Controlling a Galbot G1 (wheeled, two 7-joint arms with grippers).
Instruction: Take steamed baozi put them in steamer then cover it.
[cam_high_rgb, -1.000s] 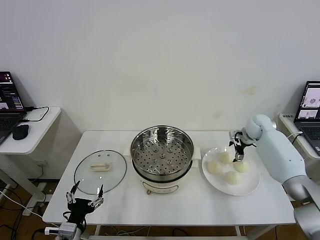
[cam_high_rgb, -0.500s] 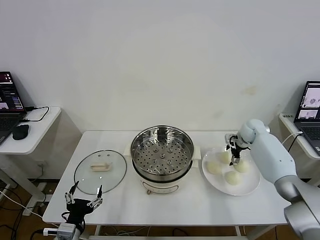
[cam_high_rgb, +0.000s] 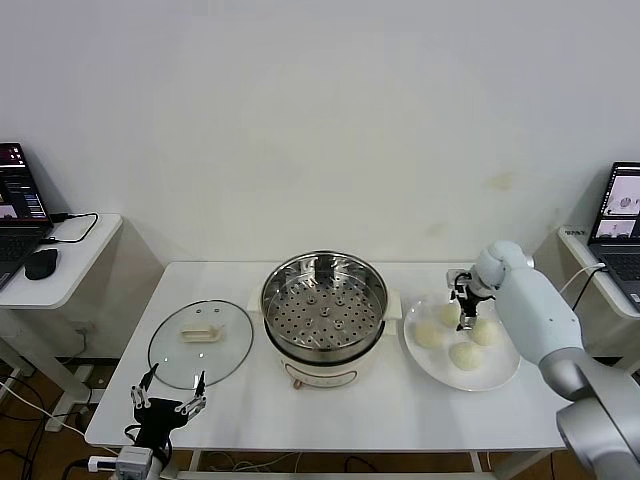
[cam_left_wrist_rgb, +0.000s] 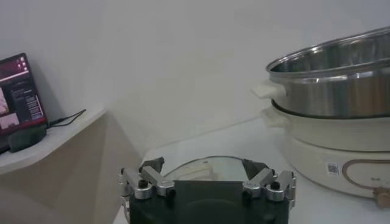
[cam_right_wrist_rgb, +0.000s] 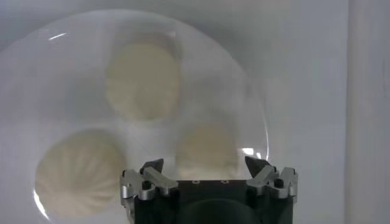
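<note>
Several cream-white baozi (cam_high_rgb: 428, 335) lie on a white plate (cam_high_rgb: 500, 375) at the table's right. My right gripper (cam_high_rgb: 465, 312) hovers open just above them, over the far ones. In the right wrist view one baozi (cam_right_wrist_rgb: 206, 146) sits between the spread fingertips of that gripper (cam_right_wrist_rgb: 204, 164), with two more baozi (cam_right_wrist_rgb: 142, 80) farther off. The shiny steamer (cam_high_rgb: 323, 305) stands mid-table with its perforated tray bare. The glass cover (cam_high_rgb: 200, 342) lies flat to its left. My left gripper (cam_high_rgb: 168, 400) waits open at the table's front left edge, holding nothing.
The left wrist view shows the cover (cam_left_wrist_rgb: 201, 167) beyond the open left gripper (cam_left_wrist_rgb: 202, 164) and the steamer (cam_left_wrist_rgb: 341, 79) on its cream base. Side desks with laptops (cam_high_rgb: 18, 195) flank the table. A wall rises behind.
My right gripper has shifted a little left over the plate, toward the far buns. The left arm, steamer and cover have not moved.
</note>
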